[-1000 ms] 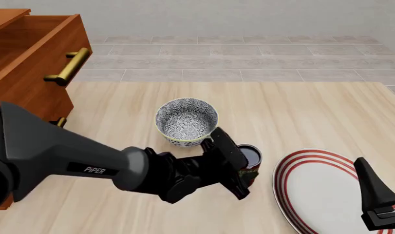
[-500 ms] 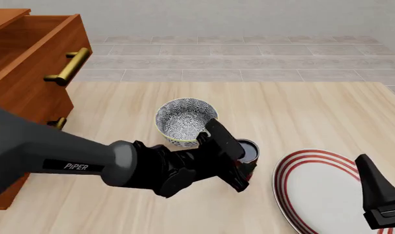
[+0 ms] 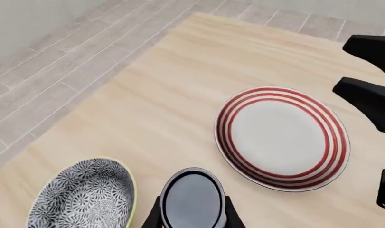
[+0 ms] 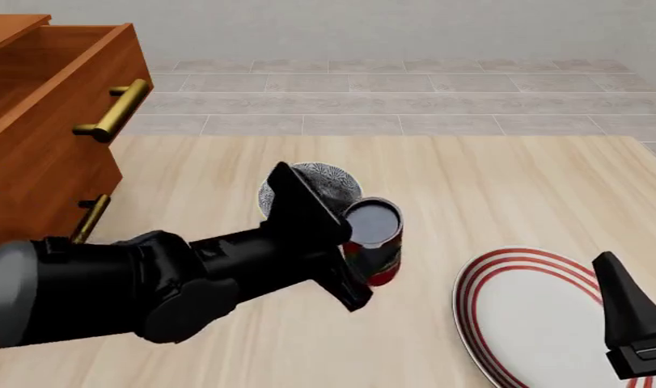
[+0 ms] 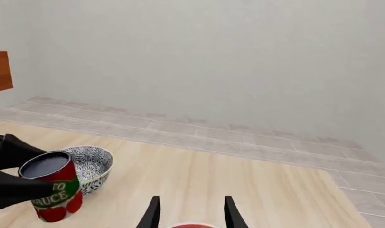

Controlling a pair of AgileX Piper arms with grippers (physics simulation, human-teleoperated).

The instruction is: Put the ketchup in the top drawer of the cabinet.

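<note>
The ketchup (image 4: 375,242), a red-labelled tin with a dark grey top, is held in my left gripper (image 4: 355,242), which is shut on its sides just above the table, in front of the bowl. In the left wrist view the ketchup's top (image 3: 192,199) sits between the fingers (image 3: 153,217). The right wrist view shows the ketchup (image 5: 53,192) too. The cabinet (image 4: 36,178) stands at the far left with its top drawer (image 4: 58,89) pulled open. My right gripper (image 4: 635,331) is open and empty over the plate's right side; it also shows in the right wrist view (image 5: 191,213).
A patterned grey-white bowl (image 4: 317,179) stands just behind the ketchup, partly hidden by my left gripper. A red-ringed white plate (image 4: 522,315) lies at the front right. The drawer's brass handle (image 4: 114,109) sticks out toward the table. A lower handle (image 4: 88,217) shows below.
My left gripper has lifted the ketchup off the table and carried it left and up, toward the cabinet. The right arm has stayed still.
</note>
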